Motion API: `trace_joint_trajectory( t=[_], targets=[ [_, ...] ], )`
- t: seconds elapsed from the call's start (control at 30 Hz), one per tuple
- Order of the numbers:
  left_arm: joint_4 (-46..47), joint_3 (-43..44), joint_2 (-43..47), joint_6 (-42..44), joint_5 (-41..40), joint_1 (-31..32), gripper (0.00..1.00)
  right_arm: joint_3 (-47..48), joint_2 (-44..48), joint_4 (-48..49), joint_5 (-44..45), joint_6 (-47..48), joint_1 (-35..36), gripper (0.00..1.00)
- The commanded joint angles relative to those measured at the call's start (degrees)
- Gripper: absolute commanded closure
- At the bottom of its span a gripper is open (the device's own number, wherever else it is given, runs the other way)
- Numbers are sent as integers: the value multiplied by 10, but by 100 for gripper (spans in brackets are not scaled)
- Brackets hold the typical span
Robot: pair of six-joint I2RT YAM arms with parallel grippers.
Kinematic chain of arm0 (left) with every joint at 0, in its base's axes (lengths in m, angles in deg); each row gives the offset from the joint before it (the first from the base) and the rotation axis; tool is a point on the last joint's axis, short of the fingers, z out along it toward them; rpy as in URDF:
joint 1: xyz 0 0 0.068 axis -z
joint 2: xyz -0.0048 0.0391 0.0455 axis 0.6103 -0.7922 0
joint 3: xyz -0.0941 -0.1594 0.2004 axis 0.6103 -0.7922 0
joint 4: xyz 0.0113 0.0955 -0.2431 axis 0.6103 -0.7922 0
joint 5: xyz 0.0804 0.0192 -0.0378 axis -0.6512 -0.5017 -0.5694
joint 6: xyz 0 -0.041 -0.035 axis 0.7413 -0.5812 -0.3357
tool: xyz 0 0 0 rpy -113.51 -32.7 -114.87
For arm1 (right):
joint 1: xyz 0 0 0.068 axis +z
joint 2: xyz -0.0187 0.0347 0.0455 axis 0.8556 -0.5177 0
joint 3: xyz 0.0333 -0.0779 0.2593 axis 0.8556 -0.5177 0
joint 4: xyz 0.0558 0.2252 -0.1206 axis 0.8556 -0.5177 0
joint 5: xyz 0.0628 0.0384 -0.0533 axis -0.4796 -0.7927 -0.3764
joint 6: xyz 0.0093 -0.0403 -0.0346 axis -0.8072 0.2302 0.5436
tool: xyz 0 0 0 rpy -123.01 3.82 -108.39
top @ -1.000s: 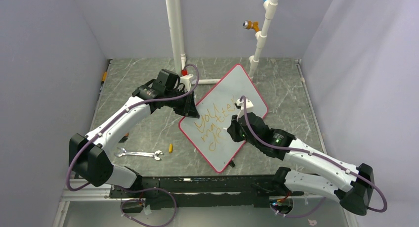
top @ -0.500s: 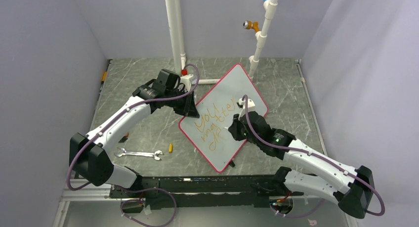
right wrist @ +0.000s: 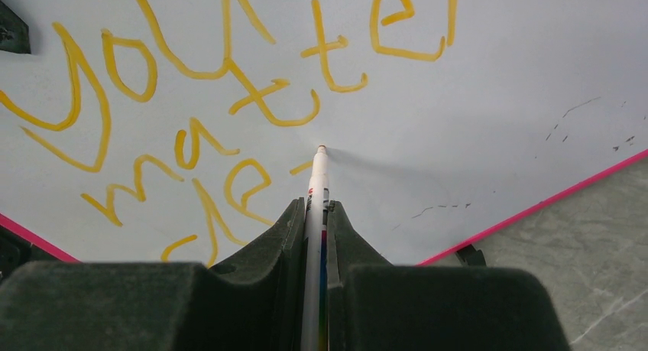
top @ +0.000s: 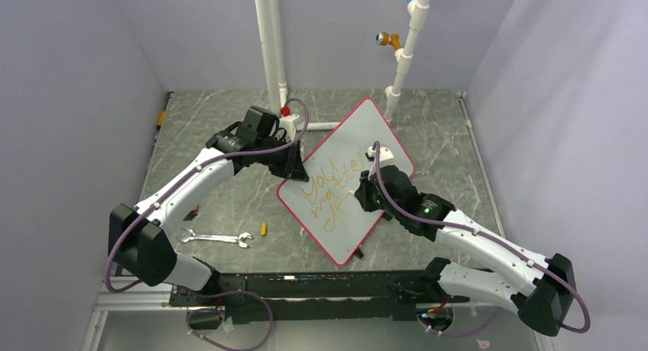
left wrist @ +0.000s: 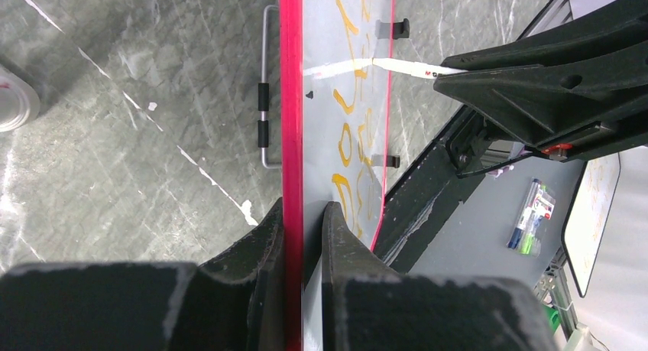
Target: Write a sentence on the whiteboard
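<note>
Grey marbled tabletop (top: 229,206) lay under everything, and the whiteboard (top: 386,141) sat over it turned cornerwise, one corner toward the arm bases. We saw the left gripper (left wrist: 303,236) clamped on the whiteboard's red rim near its left corner, one finger on each face. The right gripper (right wrist: 315,213) hung over the middle of the whiteboard, its fingers shut tight on a marker (right wrist: 317,175).

The sentence (right wrist: 229,99) ran in slanted orange-yellow lines across the left half of the whiteboard, with the right half bare. The marker's long axis ran straight out from the right fingers, and its tip appeared to touch the whiteboard just below the letters "tte", right at the end of a short fresh stroke.

We judged the writing well along but unfinished. The next stroke belonged to the right arm, the nearer one to that spot. It would need to travel from the tip back toward the written letters while the left arm kept the rim from sliding.
</note>
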Motion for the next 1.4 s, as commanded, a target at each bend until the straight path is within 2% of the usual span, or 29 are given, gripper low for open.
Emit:
trace_joint_trajectory(
  t=[0.0, 0.53, 0.9, 1.37],
  targets=[
    [-6, 14, -8, 57, -144, -13, 100, 19, -16, 40, -37, 11, -1, 100],
    [-4, 13, -9, 56, -145, -14, 100, -3, -15, 50, -95, -1, 0, 100],
    [-4, 12, -7, 56, -149, -14, 100, -60, 10, 42, -110, -27, 2, 100],
    [-4, 11, -5, 55, -148, -14, 100, -83, 32, -14, -71, -53, 6, 100]
  ],
)
